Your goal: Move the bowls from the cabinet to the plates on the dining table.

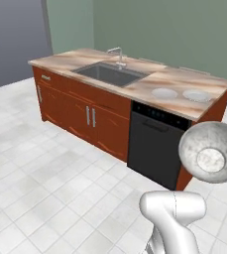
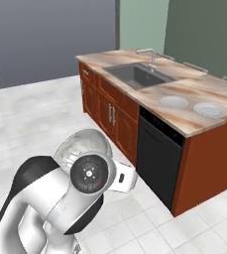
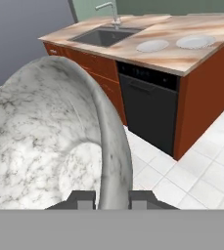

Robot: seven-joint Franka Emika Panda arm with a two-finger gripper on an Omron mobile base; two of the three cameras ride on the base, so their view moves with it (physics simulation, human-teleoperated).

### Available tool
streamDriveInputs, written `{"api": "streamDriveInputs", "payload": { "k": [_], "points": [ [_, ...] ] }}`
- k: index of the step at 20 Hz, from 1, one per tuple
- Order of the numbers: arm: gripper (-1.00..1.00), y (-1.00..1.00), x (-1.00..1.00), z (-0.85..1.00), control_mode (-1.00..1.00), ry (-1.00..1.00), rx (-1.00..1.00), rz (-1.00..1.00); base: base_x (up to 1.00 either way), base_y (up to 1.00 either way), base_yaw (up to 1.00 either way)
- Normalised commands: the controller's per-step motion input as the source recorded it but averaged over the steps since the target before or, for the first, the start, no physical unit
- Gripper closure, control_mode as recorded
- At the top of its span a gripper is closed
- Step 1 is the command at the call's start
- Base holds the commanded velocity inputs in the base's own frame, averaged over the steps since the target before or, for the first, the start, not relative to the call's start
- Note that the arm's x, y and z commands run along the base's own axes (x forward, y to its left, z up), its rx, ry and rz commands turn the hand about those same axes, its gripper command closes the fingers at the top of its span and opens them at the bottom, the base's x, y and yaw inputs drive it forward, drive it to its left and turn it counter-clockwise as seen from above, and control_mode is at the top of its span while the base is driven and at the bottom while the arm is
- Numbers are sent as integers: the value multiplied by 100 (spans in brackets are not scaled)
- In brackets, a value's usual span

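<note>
My gripper (image 3: 112,197) is shut on the rim of a mottled grey-silver bowl (image 3: 45,136), one finger inside the wall and one outside. The bowl (image 1: 211,151) hangs tilted in the air above the floor, short of the dining table's near corner; from the right it shows as the bowl (image 2: 83,145) behind my arm. On the dining table (image 1: 149,82) (image 2: 224,89) (image 3: 182,57) lie two pale plates side by side, one (image 1: 164,93) (image 2: 174,101) (image 3: 152,46) nearer the sink, the other (image 1: 197,95) (image 2: 209,109) (image 3: 195,41) towards the end. Both plates are bare. The cabinet is out of view.
A steel sink (image 1: 109,73) with a faucet (image 1: 117,54) is set in the marble top. Below it stand a black dishwasher (image 1: 154,144) and low red-brown doors (image 1: 80,114). Pale tiled floor (image 1: 50,188) lies open in front of the counter.
</note>
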Motion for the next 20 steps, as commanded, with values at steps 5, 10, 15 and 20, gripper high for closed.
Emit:
{"api": "streamDriveInputs", "payload": {
  "k": [5,10,15,20],
  "points": [
    [100,0,0,0,100,0,0,0,0,70,-21],
    [100,0,0,0,100,0,0,0,0,70,-21],
    [100,0,0,0,100,0,0,0,6,50,-17],
    [100,0,0,0,100,0,0,0,17,0,0]
  ]
}}
